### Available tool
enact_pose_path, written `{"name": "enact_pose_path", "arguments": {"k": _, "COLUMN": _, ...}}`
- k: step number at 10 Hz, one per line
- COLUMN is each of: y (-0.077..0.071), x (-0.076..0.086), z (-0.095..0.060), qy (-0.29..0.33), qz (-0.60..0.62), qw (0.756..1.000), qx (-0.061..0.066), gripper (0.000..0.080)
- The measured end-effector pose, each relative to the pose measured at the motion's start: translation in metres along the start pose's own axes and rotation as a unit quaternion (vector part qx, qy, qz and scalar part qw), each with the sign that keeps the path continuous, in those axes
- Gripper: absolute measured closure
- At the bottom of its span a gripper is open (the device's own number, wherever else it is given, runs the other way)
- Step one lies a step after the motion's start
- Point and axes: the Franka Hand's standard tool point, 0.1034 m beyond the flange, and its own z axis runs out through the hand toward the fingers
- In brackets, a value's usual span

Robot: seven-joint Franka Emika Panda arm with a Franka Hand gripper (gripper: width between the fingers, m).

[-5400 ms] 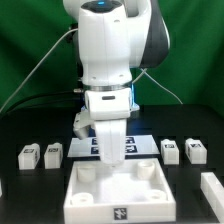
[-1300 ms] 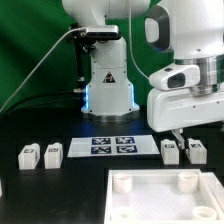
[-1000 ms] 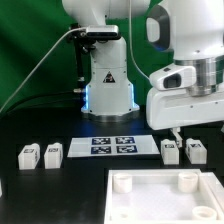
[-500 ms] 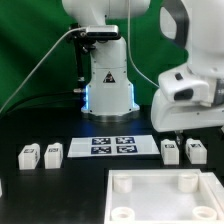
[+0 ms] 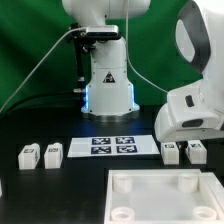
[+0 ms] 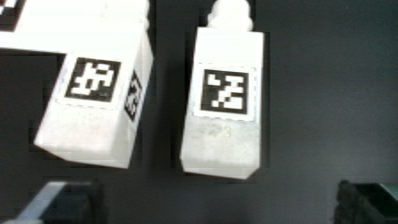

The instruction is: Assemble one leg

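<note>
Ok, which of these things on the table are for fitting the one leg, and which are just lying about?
For the job: gripper, open above the two legs at the exterior view's right, one likely the pick; the square socketed piece.
Lying about: the two legs at the exterior view's left; the marker board.
</note>
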Motion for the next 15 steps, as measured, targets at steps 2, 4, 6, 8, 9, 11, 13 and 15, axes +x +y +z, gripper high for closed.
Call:
{"name": "enact_pose_path", "arguments": {"k": 2, "y": -0.006, "x": -0.003, "z": 0.007, "qy": -0.011, "qz": 0.028, "qw": 1.000, "qx": 0.008, "gripper": 0.0151}}
{"name": "enact_pose_path", "arguments": {"k": 4, "y": -0.017, "x": -0.005, "z": 0.023, "qy": -0.017, "qz": 0.031, "qw": 0.999, "qx": 0.002, "gripper": 0.0151}}
{"name": "enact_pose_path", "arguments": {"k": 6, "y": -0.017, "x": -0.009, "z": 0.037, "qy": -0.024, "qz": 0.030, "qw": 0.999, "qx": -0.002, "gripper": 0.0151}}
{"name": "enact_pose_path", "arguments": {"k": 8, "y": -0.013, "x": -0.009, "z": 0.042, "qy": -0.023, "qz": 0.028, "qw": 0.999, "qx": -0.001, "gripper": 0.0151}}
{"name": "enact_pose_path", "arguments": {"k": 9, "y": -0.012, "x": -0.008, "z": 0.043, "qy": -0.020, "qz": 0.029, "qw": 0.999, "qx": 0.000, "gripper": 0.0151}}
{"name": "enact_pose_path", "arguments": {"k": 11, "y": -0.012, "x": -0.008, "z": 0.043, "qy": -0.020, "qz": 0.029, "qw": 0.999, "qx": 0.000, "gripper": 0.0173}}
{"name": "enact_pose_path", "arguments": {"k": 13, "y": -0.012, "x": -0.008, "z": 0.043, "qy": -0.020, "qz": 0.029, "qw": 0.999, "qx": 0.000, "gripper": 0.0367}}
{"name": "enact_pose_path", "arguments": {"k": 15, "y": -0.012, "x": -0.008, "z": 0.043, "qy": -0.020, "qz": 0.029, "qw": 0.999, "qx": 0.000, "gripper": 0.0511}}
